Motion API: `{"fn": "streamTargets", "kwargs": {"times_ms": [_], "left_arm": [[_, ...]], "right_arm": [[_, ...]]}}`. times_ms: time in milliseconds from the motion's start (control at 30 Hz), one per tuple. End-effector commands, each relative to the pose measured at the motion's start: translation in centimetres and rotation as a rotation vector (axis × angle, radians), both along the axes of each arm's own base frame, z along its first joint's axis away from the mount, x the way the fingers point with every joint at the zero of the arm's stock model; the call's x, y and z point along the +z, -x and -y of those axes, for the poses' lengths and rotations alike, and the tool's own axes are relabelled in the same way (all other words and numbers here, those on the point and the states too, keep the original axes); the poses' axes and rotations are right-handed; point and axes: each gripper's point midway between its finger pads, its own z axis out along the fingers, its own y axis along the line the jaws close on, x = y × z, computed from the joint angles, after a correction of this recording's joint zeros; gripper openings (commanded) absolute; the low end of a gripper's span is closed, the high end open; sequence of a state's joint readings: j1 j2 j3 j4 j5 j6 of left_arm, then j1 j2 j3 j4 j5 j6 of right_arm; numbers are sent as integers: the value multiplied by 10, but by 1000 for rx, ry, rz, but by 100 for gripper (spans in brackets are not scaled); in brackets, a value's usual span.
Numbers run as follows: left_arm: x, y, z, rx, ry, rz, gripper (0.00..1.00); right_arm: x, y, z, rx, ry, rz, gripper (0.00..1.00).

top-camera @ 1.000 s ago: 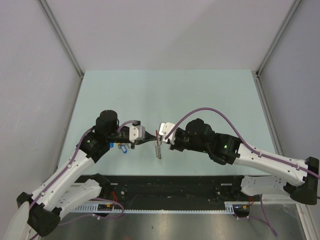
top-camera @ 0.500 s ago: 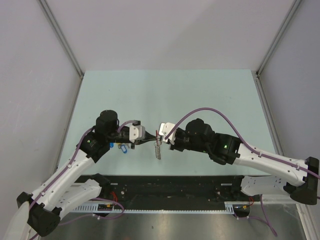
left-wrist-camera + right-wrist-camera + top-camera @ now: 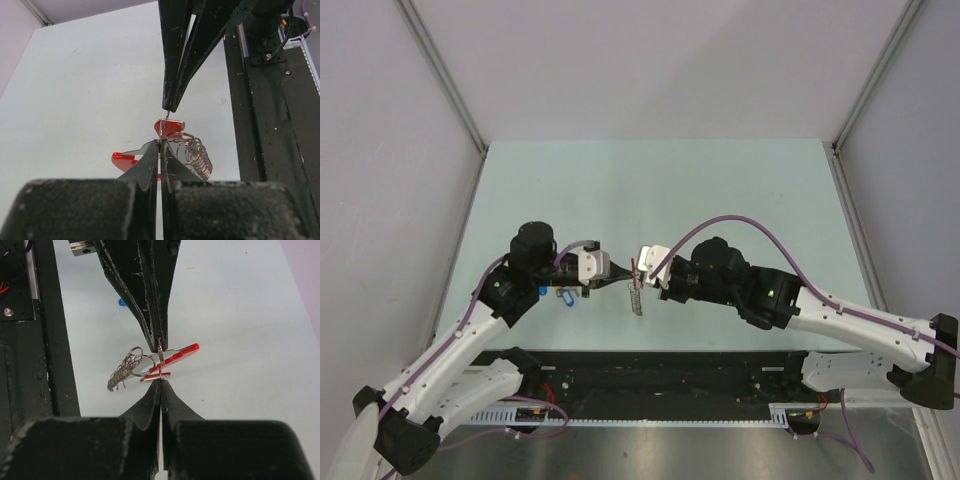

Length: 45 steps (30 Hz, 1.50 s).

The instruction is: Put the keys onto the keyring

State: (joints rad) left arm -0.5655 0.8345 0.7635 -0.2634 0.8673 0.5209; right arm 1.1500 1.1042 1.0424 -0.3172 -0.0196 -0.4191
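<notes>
left gripper (image 3: 160, 145): fingers pressed flat together, tips clenched on a thin silver wire of the keyring (image 3: 169, 127). right gripper (image 3: 161, 384): also clamped tight, its tips meeting the left's almost nose to nose and nipping the same keyring from the opposite side. exactly which loop each tip has we cannot tell, as the metal there is too fine.

the keyring hangs between the two tips, lifted off the table (image 3: 720, 190), above its near half and about midway between the left and right edges.

what it looks like: a bright red curved band with a silver end piece, and beside it a grey bunch of thin wire rings stacked like a loose spring, drooping below the grippers.

how we judge it will handle: very light. the red band looks stiff, while the ring bunch is floppy and free to swing or twist. the bare wire is smooth and narrow, so we expect it to slip or pivot in a pinch. the band or its silver end looks the surer hold, with the other tip prising a ring open.

further out, a blue key (image 3: 121, 302) lies on the table by the left arm, near the near edge and well apart from the keyring. none of the keys looks threaded on yet, as far as we can see.
</notes>
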Motion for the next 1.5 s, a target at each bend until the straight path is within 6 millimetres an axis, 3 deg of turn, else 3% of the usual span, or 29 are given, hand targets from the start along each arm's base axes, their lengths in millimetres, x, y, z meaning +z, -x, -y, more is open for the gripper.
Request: {"fn": "streamTargets", "kwargs": {"times_ms": [0,1467], "left_arm": [[12,1,2,-14,32,41,0],[10,11,7,-98,17,5,0]], "right_arm": [[19,1,1,-2,-52,19,0],[18,6,-8,25,-71,2,0]]}}
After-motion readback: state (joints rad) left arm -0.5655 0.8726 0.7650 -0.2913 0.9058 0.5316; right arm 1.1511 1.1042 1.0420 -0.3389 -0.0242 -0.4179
